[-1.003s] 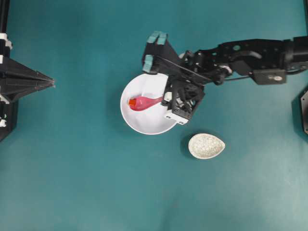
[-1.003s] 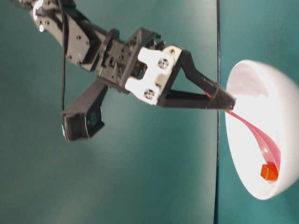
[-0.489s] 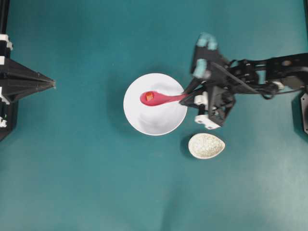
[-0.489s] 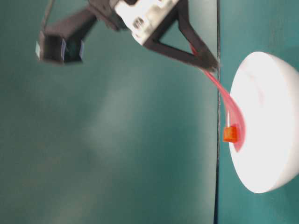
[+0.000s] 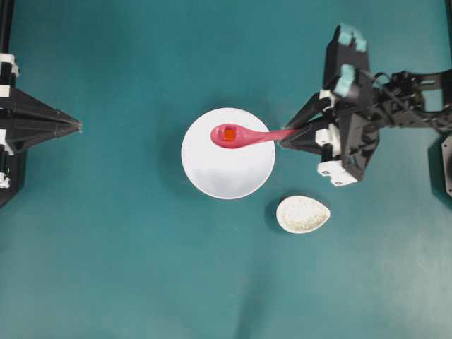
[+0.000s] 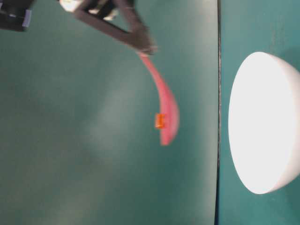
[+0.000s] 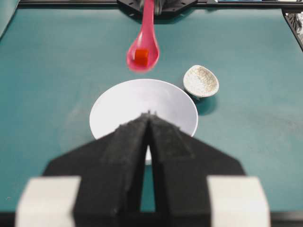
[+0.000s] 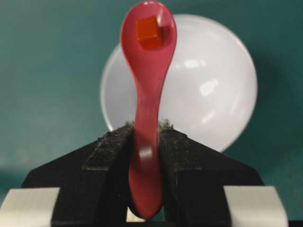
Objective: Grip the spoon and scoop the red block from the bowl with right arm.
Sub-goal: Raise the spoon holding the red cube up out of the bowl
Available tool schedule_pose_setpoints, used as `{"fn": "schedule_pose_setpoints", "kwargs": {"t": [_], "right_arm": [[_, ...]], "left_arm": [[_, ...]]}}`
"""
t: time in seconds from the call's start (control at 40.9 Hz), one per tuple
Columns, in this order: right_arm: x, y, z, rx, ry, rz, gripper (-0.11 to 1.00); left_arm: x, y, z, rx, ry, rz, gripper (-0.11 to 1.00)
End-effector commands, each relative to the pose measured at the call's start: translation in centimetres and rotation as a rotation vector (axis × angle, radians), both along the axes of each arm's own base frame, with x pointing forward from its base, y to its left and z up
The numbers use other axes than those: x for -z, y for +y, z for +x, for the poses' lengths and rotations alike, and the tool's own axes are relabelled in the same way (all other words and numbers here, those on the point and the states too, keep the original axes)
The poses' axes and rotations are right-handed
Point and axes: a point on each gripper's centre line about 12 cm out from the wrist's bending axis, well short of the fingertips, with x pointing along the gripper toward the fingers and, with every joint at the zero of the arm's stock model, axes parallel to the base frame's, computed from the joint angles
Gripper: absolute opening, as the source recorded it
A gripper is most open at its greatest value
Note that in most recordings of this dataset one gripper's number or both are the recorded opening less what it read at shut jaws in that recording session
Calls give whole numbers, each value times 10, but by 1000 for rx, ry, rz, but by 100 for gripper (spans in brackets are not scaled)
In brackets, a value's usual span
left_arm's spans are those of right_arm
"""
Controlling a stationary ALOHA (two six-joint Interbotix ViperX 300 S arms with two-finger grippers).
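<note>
My right gripper (image 5: 284, 137) is shut on the handle of the pink spoon (image 5: 244, 135) and holds it in the air above the white bowl (image 5: 226, 169). The red block (image 5: 229, 133) lies in the spoon's scoop. The table-level view shows the spoon (image 6: 165, 105) and block (image 6: 160, 121) well clear of the bowl (image 6: 262, 126). In the right wrist view the spoon (image 8: 147, 75) passes between the shut fingers (image 8: 113, 146), with the block (image 8: 148, 30) at its far end. My left gripper (image 5: 76, 126) is shut and empty at the far left, its tips (image 7: 149, 113) pointing at the bowl (image 7: 118, 104).
A small speckled beige egg-shaped dish (image 5: 302, 214) stands on the teal table just right of and below the bowl, under my right arm; it also shows in the left wrist view (image 7: 201, 81). The bowl holds nothing else.
My right gripper has drawn back to the right and risen, lifting the spoon with the red block out of the bowl. The left arm has not moved.
</note>
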Motion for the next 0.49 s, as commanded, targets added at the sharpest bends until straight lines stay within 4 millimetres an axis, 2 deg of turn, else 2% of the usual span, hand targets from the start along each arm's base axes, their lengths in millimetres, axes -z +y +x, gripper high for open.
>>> {"fn": "schedule_pose_setpoints", "kwargs": {"t": [0.0,0.171,0.465], "right_arm": [[-29,1,0,-7,-71,-9,22],[-43,1,1,-10,-102,-9,22],[-45,2,1,-11,-105,-7,22]], "left_arm": [[-12,0,2,1,-29,-1,0],[-12,0,2,1,-31,-1,0],[-14,0,2,2,-41,2,0]]}}
